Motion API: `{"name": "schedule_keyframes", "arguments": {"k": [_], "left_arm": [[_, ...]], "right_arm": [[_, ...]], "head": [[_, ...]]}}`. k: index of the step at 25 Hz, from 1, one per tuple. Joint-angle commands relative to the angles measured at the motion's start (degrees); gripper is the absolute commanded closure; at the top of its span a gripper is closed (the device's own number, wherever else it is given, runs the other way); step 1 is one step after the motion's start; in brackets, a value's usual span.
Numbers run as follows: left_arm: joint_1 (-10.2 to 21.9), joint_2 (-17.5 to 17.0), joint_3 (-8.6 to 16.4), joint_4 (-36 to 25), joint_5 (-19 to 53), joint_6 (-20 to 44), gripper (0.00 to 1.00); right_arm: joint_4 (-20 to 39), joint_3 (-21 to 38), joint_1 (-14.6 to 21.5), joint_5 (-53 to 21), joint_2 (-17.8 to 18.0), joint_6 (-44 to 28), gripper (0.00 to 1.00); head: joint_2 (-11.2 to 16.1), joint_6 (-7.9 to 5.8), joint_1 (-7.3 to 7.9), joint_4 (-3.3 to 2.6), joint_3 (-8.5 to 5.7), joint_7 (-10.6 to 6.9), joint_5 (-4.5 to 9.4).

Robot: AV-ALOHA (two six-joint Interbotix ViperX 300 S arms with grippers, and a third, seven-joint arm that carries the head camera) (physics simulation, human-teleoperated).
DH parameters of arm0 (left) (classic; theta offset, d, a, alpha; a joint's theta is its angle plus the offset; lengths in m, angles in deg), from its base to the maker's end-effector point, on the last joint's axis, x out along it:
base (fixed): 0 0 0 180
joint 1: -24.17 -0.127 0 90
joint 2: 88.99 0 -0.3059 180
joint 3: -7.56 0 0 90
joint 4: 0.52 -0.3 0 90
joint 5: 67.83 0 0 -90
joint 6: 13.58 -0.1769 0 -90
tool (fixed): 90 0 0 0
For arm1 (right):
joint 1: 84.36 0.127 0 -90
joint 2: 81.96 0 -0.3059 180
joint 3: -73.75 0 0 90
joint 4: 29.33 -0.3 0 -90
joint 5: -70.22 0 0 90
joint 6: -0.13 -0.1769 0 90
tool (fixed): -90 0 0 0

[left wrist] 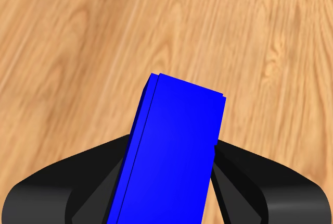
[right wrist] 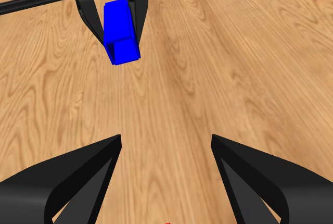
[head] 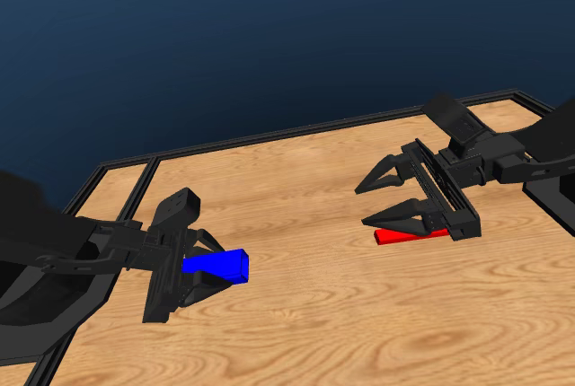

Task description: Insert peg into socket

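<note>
- Blue socket, a box-like block, sits nearest the head camera, at the left of the worktop, clamped in the left claw.
- Black jaws of that left claw press on the socket's two long sides; in the left wrist view the socket fills the space between them and juts out beyond their tips.
- Free end of the socket points toward the middle of the worktop, and wood grain shows beneath it; whether it touches the surface I cannot tell.
- Light wooden worktop with a wavy grain stretches across the middle, bare between the two arms.
- Red peg, a thin bar, lies flat on the wood at the right, farther back, well apart from the socket.
- Right claw hangs over the peg with its jaws spread wide apart, gripping nothing; the lower jaw sits just above the peg's near end.
- From the right wrist view, the two spread jaws frame bare wood, only a tiny red sliver of the peg shows at the edge, and the socket appears across the worktop in the other arm's grip, its hollow end facing this camera.
- Black rail edges the far side of the worktop, with dark blue background behind it.
</note>
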Motion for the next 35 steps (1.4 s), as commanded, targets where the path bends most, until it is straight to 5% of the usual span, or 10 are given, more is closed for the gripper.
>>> {"name": "schedule_keyframes", "arguments": {"k": [1, 7, 9, 19, 28, 29, 30, 35], "left_arm": [[0.0, 0.0, -0.02, 0.02, -0.05, -0.02, 1.0], [-1.02, -2.65, -0.26, 0.09, -2.1, 0.09, 1.0], [-1.39, -2.99, -0.4, -0.12, -2.42, -0.11, 1.0], [-2.23, -3.44, -0.93, 0.16, -3.01, -0.07, 1.0], [-1.37, -4.49, -2.39, 0.75, -5.35, 0.85, 1.0], [-1.22, -4.54, -2.42, 0.79, -5.32, 0.74, 1.0], [-0.88, -4.35, -2.13, 0.95, -5.06, 0.37, 1.0], [0.54, -6.73, -2.55, 2.32, -4.86, 0.99, 0.97]], "right_arm": [[-0.77, -1.2, 0.38, -1.04, -0.02, -1.02, 0.0], [-4.0, -7.65, 1.4, 0.63, -2.08, -2.84, 0.0], [-5.86, -9.96, 2.19, 2.31, -1.67, -3.5, 0.0], [-8.81, -10.41, 7.54, 7.07, 1.1, -5.18, 0.0], [-12.0, -7.38, 11.63, 11.18, 10.48, -5.95, 0.01], [-12.09, -7.69, 11.49, 11.87, 12.21, -6.32, 0.07], [-12.32, -7.16, 10.91, 12.81, 14.42, -6.36, 1.0], [-12.65, -5.74, 11.02, 13.32, 18.85, -2.58, 1.0]], "head": [[-0.12, -1.3, -0.91, -0.49, -0.89, -2.16, -1.61], [-0.57, -8.53, -5.34, -3.16, -0.77, -11.54, -4.05], [-0.73, -9.87, -6.17, -3.64, -0.93, -13.12, -4.25], [-0.98, -10.8, -6.8, -3.97, -1.14, -13.94, -3.82], [-2.03, -11.01, -6.06, -3.89, -0.74, -13.12, -3.26], [-2.15, -10.98, -5.95, -3.86, -0.69, -13.0, -3.24], [-2.41, -10.99, -5.74, -3.81, -0.53, -12.66, -3.25], [-3.49, -10.95, -4.86, -3.59, -0.05, -10.95, -3.03]]}}
